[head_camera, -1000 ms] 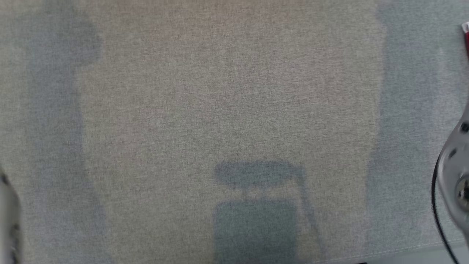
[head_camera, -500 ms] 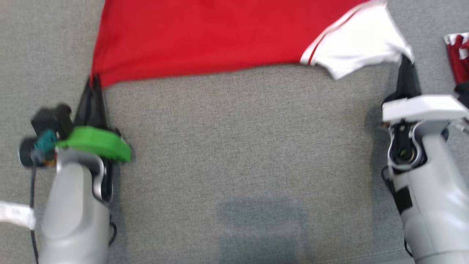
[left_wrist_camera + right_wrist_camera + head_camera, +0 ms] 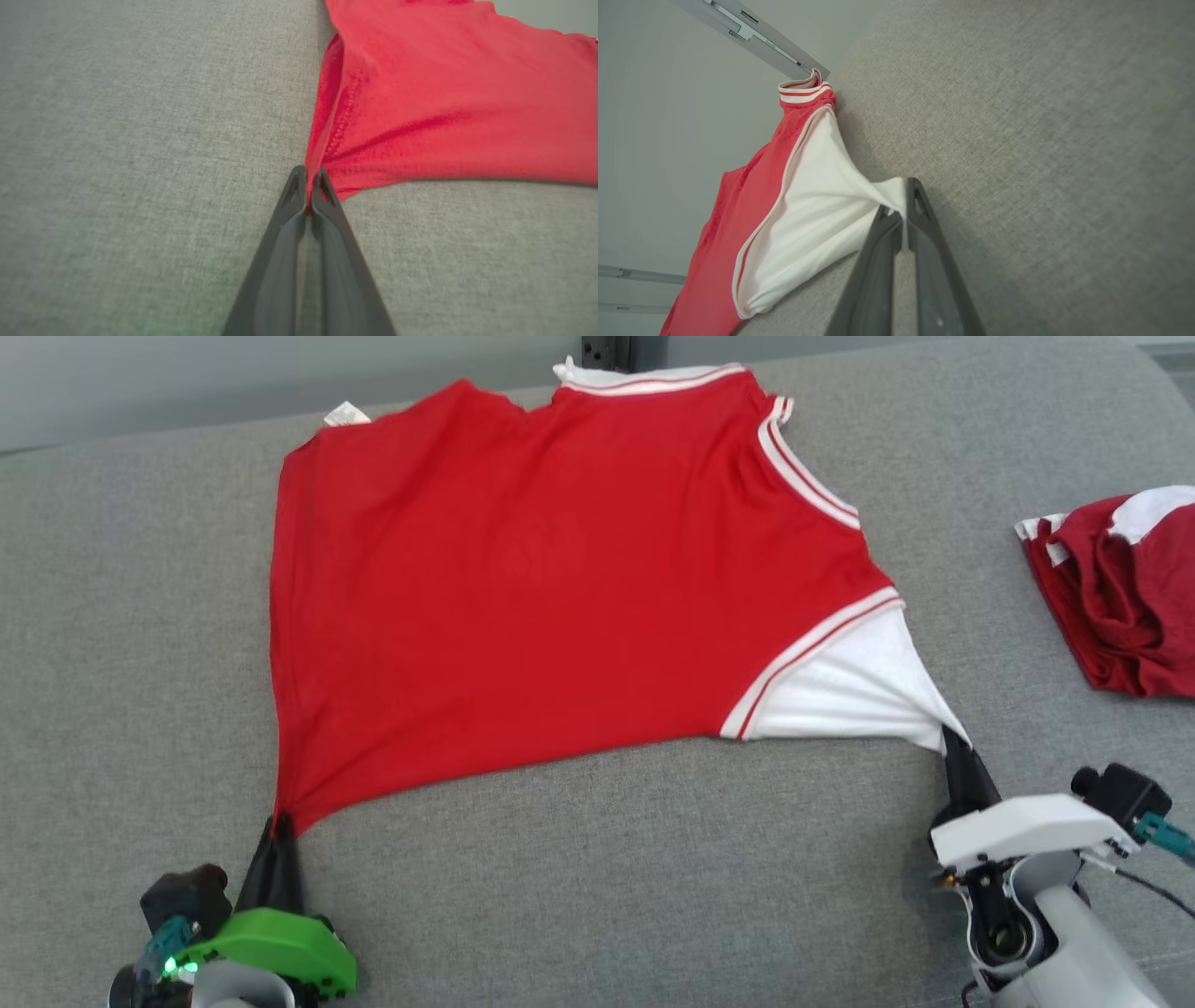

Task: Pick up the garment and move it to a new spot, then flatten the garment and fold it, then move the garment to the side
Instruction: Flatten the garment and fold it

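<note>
Fingers of our left gripper pinched the red jersey at its hem corner; our right gripper clamped, seemingly, its white sleeve.

The head camera looks down from above and behind both jaws across the grey surface. Each wrist camera sits low, close behind its own jaws, facing along them; all three share the red garment ahead

Garment on surface — heap at right
</note>
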